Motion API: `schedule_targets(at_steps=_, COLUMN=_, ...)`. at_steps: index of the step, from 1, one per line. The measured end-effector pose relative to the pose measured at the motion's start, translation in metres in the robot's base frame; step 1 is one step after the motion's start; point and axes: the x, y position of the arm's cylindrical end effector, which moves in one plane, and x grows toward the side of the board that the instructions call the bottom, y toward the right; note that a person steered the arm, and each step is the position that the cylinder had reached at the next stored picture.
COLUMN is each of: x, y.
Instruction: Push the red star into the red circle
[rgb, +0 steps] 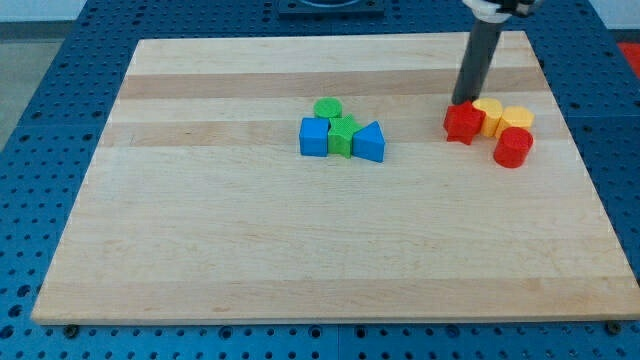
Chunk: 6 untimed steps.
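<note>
Camera view shows my tip (463, 101), a bare rod with no jaws to spread or close, touching the red star (463, 123) at its upper edge. Star sits just below my tip; the red circle (512, 147) lies below and right, apart from the star, past two yellow blocks (502, 117).

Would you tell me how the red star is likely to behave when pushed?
The red star looks squat and flat-based, so it will probably slide, not tip. Touching the yellow block, it may nudge it. My tip sits at its upper edge.
</note>
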Motion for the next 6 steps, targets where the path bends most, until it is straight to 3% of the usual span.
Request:
schedule_targets(at_steps=2, x=0.017, y=-0.036)
schedule_targets(at_steps=6, x=0.062, y=-0.033)
